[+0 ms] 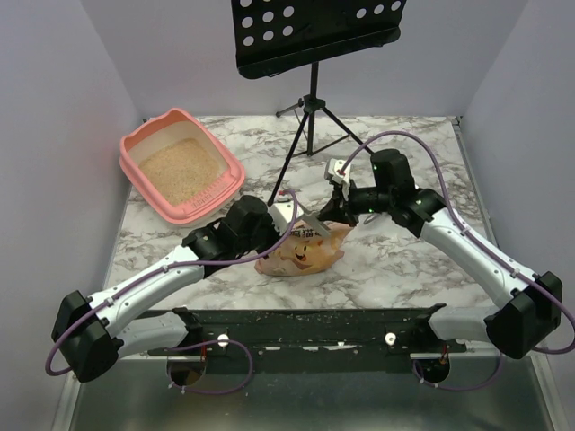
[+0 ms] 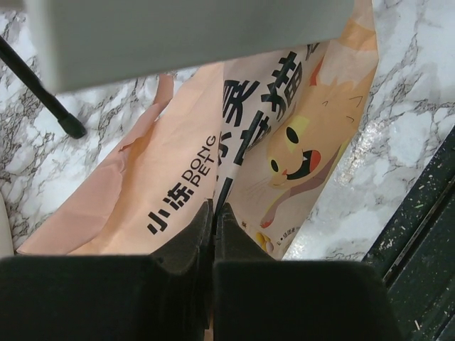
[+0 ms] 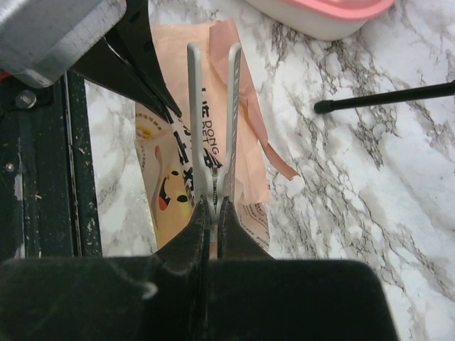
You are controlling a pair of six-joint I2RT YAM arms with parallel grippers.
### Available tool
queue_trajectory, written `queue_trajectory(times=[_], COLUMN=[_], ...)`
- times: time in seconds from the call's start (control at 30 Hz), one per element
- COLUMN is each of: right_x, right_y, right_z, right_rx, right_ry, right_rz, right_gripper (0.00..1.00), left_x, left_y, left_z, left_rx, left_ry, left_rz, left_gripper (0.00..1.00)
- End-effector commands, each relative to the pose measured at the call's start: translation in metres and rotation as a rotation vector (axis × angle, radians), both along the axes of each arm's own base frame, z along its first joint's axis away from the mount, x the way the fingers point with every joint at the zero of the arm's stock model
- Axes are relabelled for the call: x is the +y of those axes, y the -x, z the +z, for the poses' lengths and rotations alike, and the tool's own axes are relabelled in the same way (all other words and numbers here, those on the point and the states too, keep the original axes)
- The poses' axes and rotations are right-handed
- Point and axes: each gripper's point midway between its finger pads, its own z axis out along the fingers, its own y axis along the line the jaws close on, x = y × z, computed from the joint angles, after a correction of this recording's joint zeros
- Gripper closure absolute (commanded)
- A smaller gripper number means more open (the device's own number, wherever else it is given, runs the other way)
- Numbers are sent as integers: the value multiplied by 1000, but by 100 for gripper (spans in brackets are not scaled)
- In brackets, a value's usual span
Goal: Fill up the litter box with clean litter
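**A:** From above, where is the litter?

**B:** The litter [image 1: 180, 168] lies in the box [image 1: 208, 202], far left on the counter [image 1: 386, 269]. The bag [image 1: 301, 253] is slumped mid-counter, apart from the box. I can't see what it holds.

**A:** How will it handle?

**B:** The litter is loose grain, so I judge it spills easily and travels only inside the bag. The bag looks soft, crinkly and probably slick. A folded edge seems the best hold. The stand [image 1: 312, 99] rises just beyond the bag, and its legs could snag a lift toward the box.

**A:** Left wrist?

**B:** The left claw [image 2: 213, 213] is pressed together, pinching a fold of the bag beside the cat print. One stand leg crosses the marble nearby.

**A:** Right wrist?

**B:** The right claw [image 3: 212, 206] is nipped tight on a pale clip [image 3: 231, 106]. The clip's prongs reach over the bag, and a corner of the box shows beyond.
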Motion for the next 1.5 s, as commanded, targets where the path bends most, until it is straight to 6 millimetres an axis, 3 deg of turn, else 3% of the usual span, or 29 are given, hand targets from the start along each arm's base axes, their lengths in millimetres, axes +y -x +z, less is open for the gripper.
queue_trajectory(times=[0.0,0.53,0.83,1.13,1.17,1.23,1.3,1.47], right_x=[-14,-57,-12,18,18,17,15,6], right_y=[-2,-19,-8,3,3,3,4,0], right_z=[-29,-66,-47,-52,-49,-44,-40,-36], right_rx=[39,-29,-39,39,31,12,-2,-55], right_ry=[173,566,364,241,234,222,219,236], right_rz=[-40,-107,14,91,89,82,74,40], right_gripper=[99,99,99,99,96,75,61,46], left_x=[3,9,8,13,12,12,12,12], left_y=[-5,-7,-7,-11,-11,-10,-10,-9], left_z=[17,32,32,35,35,35,36,37], left_rx=[-51,-100,-99,-119,-120,-119,-119,-119], left_ry=[40,80,81,76,78,79,81,87], left_rz=[42,84,84,110,109,106,103,98], left_gripper=[94,93,93,93,93,92,93,92])
